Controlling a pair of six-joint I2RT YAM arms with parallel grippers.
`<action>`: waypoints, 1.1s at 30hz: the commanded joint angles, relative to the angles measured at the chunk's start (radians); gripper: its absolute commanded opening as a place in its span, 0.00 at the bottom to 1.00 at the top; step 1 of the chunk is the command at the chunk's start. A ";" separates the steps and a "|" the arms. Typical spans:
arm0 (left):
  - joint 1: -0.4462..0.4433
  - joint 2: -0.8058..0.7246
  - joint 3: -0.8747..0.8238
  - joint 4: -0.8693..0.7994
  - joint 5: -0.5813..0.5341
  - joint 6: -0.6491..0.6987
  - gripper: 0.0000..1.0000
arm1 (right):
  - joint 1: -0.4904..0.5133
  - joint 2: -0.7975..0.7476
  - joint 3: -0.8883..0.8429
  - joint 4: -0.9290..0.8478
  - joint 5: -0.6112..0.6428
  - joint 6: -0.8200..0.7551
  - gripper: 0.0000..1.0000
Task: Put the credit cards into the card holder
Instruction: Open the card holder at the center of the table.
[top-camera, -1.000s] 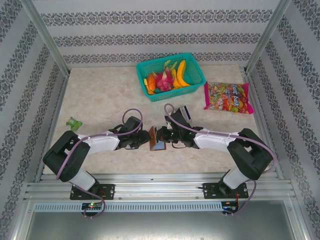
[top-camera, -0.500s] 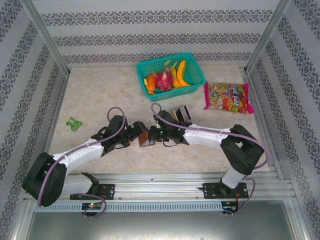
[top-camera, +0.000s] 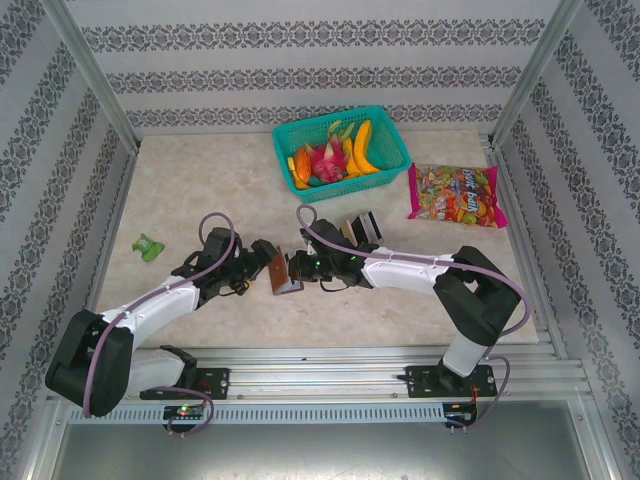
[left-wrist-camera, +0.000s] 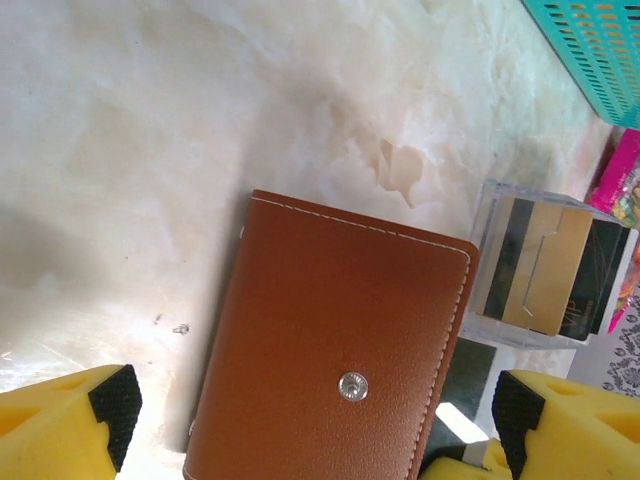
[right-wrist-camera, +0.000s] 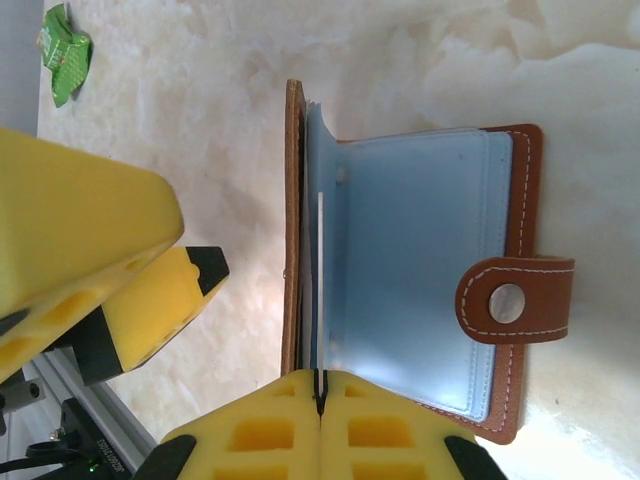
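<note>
While both arms reach inward over the pale marbled table (top-camera: 190, 190), we see the teal basket (top-camera: 352, 186) of fruit at the far edge. The bright candy bag (top-camera: 457, 195) lies to its right, and both are well apart from the arms' tips.

Near the table's middle the 2 grippers face each other with the brown card holder (top-camera: 284, 276) between them. The left gripper (top-camera: 266, 268) has its jaws spread wide. From its wrist, its yellow fingers (left-wrist-camera: 70, 420) stand off on either side of the holder's outer cover, and we see no contact. The right gripper (top-camera: 302, 269) has its jaws pressed together on what looks like a credit card (right-wrist-camera: 320, 290), seen edge-on as a thin pale line among the grey-blue sleeves.

The holder is open: 1 cover stands upright toward the left gripper, and the other hangs open above the table with its snap tab (right-wrist-camera: 512, 300) folded over. Near it, farther from the arm bases, sits a small clear box (left-wrist-camera: 482, 215) holding dark and tan cards (left-wrist-camera: 548, 268). A small green packet (top-camera: 149, 246) lies far left.
</note>
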 joint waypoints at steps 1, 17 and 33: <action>0.012 0.034 0.054 -0.053 0.040 0.026 0.93 | 0.013 0.013 0.030 0.032 -0.016 -0.011 0.00; 0.038 0.106 0.062 -0.030 0.067 0.014 0.88 | 0.017 0.048 0.021 0.149 -0.100 0.039 0.00; 0.056 0.062 0.027 -0.110 0.020 0.037 0.31 | 0.007 0.092 0.015 0.199 -0.141 0.090 0.00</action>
